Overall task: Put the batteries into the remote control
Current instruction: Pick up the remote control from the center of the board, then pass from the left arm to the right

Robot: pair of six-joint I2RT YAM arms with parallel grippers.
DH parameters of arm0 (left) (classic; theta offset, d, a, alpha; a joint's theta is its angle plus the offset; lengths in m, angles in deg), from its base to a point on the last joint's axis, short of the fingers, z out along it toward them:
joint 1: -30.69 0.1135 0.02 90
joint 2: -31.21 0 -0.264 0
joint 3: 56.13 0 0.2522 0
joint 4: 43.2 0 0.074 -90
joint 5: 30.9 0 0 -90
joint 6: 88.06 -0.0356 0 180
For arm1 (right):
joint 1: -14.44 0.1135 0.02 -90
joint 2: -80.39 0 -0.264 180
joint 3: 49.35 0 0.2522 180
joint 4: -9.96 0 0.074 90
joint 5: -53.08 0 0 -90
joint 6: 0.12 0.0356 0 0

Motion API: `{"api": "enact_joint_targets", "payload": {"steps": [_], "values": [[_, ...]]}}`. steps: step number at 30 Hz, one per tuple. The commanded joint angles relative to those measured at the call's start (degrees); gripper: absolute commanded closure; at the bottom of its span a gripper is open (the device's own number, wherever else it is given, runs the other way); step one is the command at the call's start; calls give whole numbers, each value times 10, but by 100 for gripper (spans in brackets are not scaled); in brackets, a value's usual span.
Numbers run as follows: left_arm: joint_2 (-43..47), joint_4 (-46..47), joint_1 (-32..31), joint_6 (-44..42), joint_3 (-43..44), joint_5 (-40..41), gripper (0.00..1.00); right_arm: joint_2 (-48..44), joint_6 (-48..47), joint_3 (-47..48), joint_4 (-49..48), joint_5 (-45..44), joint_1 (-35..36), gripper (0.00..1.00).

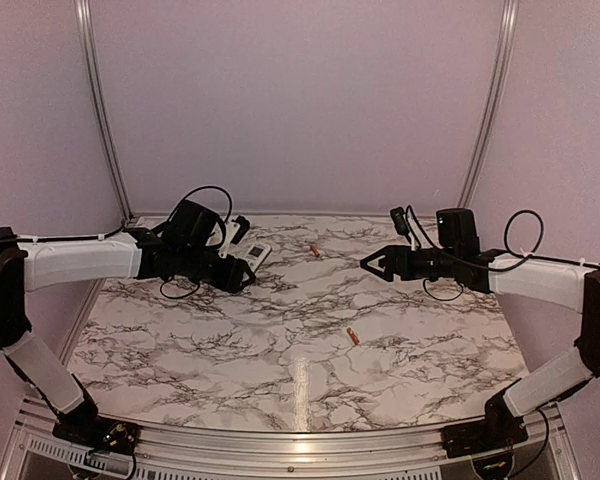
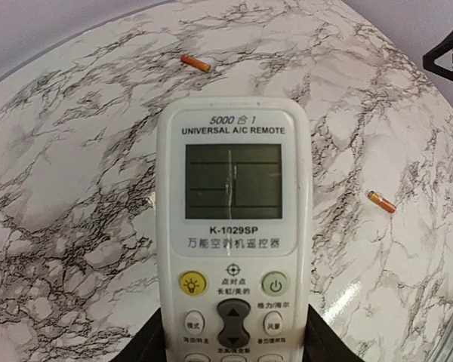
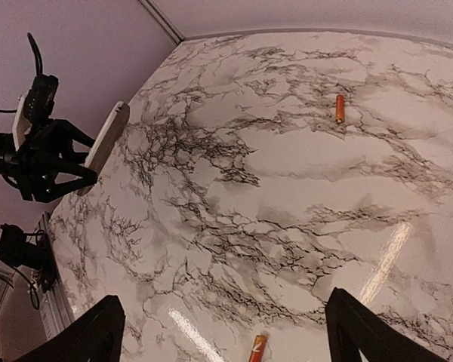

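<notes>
We see the left end effector [image 1: 242, 270] clamped on the button end of the white remote control [image 2: 232, 226], held tilted at the far left of the marbled surface [image 1: 280, 385]. The right end effector [image 1: 366, 263] hovers, fingers apart. The far battery [image 1: 314, 250] and the near battery [image 1: 353, 337] lie loose, well apart.

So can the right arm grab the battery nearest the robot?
Probably yes. The right gripper hangs open above the marble table, and the nearer battery lies alone close by it. The left gripper and remote control are off to the side.
</notes>
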Motion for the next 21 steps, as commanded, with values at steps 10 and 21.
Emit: {"api": "enact_joint_targets", "payload": {"steps": [10,21], "values": [[51,81,-169,-66,-7,116,71,-18,153,51,-50,48,97,12],[-15,69,-251,-114,63,212,73,34,178,75,-68,48,151,22]]}}
